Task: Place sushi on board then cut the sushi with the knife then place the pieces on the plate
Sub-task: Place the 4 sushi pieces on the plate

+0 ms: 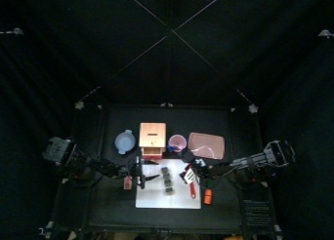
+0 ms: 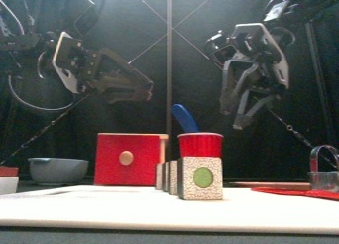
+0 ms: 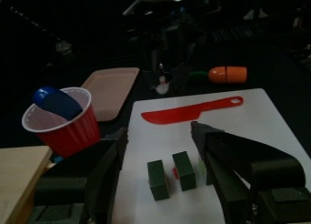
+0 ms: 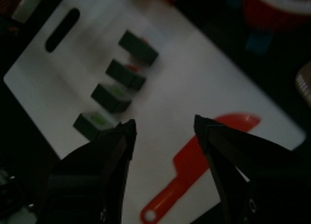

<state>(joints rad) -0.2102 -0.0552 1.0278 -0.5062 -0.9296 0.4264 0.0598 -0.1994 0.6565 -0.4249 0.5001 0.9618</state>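
The sushi (image 1: 167, 179) lies mid-board (image 1: 154, 197) as a row of dark green blocks with gaps between them, so the cutting looks done. The row's long axis runs 12 to 6. The red knife (image 1: 192, 189) lies on the board at the row's 3 o'clock, roughly parallel to it. The left gripper (image 3: 161, 129) hovers at the row's 10 o'clock, jaws apart and empty. The right gripper (image 4: 165, 121) hovers at 2 o'clock, near the knife, jaws likewise apart. The tray (image 1: 206, 143) sits off the board at 1 o'clock, so the right arm seems better placed to carry blocks there.
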